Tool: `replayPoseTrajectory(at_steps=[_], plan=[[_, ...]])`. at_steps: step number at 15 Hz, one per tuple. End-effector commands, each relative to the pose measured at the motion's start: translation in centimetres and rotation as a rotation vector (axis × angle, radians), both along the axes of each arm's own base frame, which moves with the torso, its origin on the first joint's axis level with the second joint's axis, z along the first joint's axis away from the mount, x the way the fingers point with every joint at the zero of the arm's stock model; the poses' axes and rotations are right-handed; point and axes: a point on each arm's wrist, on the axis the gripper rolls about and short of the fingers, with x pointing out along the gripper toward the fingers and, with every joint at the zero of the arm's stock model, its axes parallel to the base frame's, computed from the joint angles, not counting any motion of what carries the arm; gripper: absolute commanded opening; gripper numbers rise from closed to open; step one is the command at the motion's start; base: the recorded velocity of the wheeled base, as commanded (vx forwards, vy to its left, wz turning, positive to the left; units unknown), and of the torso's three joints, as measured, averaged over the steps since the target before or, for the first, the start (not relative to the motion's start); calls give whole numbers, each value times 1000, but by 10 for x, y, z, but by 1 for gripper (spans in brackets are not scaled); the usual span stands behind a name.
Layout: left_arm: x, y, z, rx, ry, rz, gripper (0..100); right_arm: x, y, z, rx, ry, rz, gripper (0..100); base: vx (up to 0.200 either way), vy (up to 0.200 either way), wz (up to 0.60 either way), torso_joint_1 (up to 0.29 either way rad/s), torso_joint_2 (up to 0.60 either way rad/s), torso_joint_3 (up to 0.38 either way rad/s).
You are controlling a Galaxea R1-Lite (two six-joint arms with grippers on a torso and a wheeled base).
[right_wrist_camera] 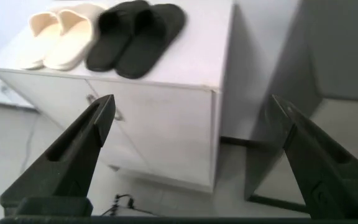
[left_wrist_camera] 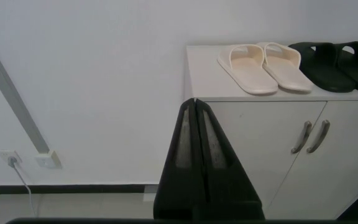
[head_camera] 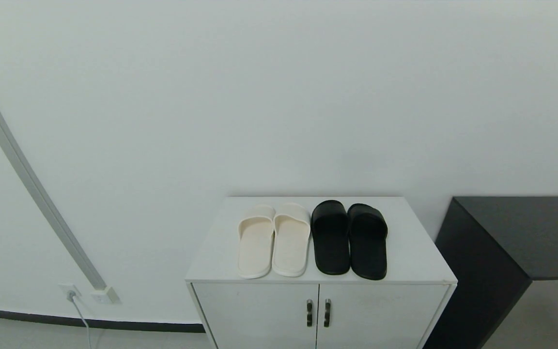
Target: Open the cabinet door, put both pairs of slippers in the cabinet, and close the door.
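- Left gripper (left_wrist_camera: 195, 104): dark tapered fingers pressed together with nothing between them, apart from the cabinet front.
- Right gripper (right_wrist_camera: 191, 106): dark fingers spread wide, holding nothing.
- White smooth box-shaped cabinet (head_camera: 419, 264): both doors closed, with two slim metal handles (head_camera: 309, 312) at the centre seam. Its lower part is cut off in the head view.
- Cream slide slippers (head_camera: 271, 240) and matte black slide slippers (head_camera: 349, 240): the pairs lie side by side on the cabinet top, with toes toward the wall.

Cabinet (head_camera: 419, 261) smooth matt laminate; 2 handles (head_camera: 309, 312) shiny metal; cream slippers (head_camera: 255, 247), black slippers (head_camera: 330, 242) matt rubbery.
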Motion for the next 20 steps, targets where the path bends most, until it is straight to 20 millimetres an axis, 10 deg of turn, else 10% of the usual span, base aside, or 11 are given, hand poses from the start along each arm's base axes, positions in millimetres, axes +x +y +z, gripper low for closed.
replayPoseTrajectory(at_steps=[1,6,20], plan=[[0,0,0,0,0,0,0,58,34,10,-15,119,110,100,0,0,0,0,0,0],[0,0,0,0,0,0,0,107,111,9,13,108,123,100,0,0,0,0,0,0],[0,0,0,0,0,0,0,192,223,-35,-66,29,-74,100,0,0,0,0,0,0]])
